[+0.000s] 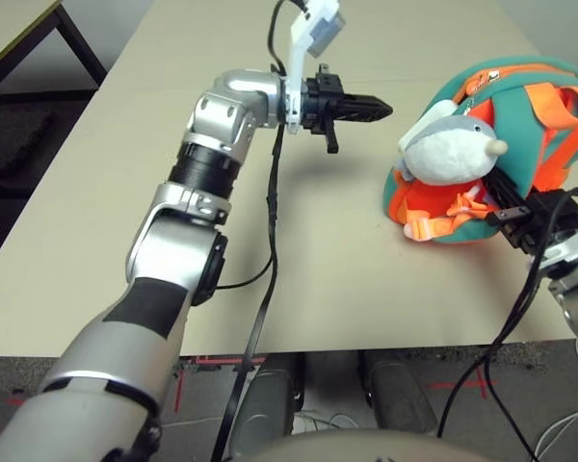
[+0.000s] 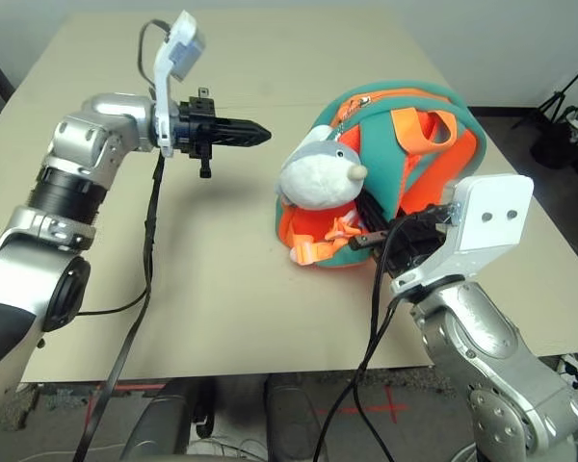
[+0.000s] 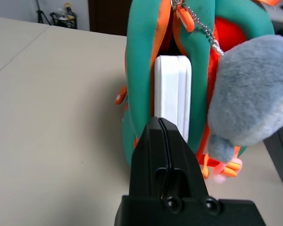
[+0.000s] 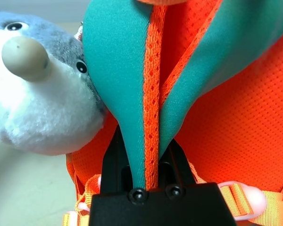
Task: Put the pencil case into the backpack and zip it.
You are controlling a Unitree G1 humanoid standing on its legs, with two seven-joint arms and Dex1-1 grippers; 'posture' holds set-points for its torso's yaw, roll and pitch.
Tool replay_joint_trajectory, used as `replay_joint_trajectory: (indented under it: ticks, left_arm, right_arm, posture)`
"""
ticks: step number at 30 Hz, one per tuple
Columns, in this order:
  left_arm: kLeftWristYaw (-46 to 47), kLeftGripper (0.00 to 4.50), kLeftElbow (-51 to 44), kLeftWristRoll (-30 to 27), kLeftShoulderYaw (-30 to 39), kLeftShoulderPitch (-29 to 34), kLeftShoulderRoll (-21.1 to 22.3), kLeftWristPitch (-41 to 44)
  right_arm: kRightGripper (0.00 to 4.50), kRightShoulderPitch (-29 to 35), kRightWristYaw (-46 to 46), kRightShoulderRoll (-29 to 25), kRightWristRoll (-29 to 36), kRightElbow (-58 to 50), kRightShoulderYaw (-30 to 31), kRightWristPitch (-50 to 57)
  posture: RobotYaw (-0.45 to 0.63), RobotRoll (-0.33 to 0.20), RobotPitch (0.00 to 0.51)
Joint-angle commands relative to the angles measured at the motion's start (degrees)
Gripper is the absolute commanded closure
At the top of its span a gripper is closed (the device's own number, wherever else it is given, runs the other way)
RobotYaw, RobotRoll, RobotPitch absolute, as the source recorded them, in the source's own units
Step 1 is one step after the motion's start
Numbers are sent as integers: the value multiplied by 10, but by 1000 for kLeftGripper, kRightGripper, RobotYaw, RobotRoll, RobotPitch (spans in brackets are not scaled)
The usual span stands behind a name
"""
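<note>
The teal and orange backpack (image 1: 520,87) lies on the table at the right, its grey-white plush charm (image 1: 453,144) facing my right arm. The white pencil case (image 3: 172,89) stands on edge in the backpack's open mouth, between the teal sides, with one end sticking out. My left gripper (image 1: 380,108) hovers just left of the backpack, pointing at it, shut and holding nothing. My right gripper (image 4: 148,160) is at the backpack's near side, shut on a teal flap with orange mesh trim.
The beige table (image 1: 125,192) stretches wide to the left of the backpack. Its front edge runs just below my arms. Black cables hang from both wrists. A second table (image 1: 10,29) stands at far left, and a tripod (image 2: 568,115) beyond the right edge.
</note>
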Motion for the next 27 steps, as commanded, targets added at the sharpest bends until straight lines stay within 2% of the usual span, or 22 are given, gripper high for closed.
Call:
replay_joint_trajectory:
  ticks: [1,9,27]
  left_arm:
    - [-16,4500,29,16,-4,-12,-11,-24]
    - [-32,4500,35,21,-3,-26,-23,-21]
    - [-25,4500,45,51,-13,-1,-63,-40]
  right_arm:
    - [4290,9,0,7,-3,-18,5,7]
    - [4290,18,-6,21,-9,-29,6,11]
    - [4290,14,-13,34,-13,-34,6,19]
  posture:
    - [-180,0,171]
    - [-190,0,176]
    - [-211,0,179]
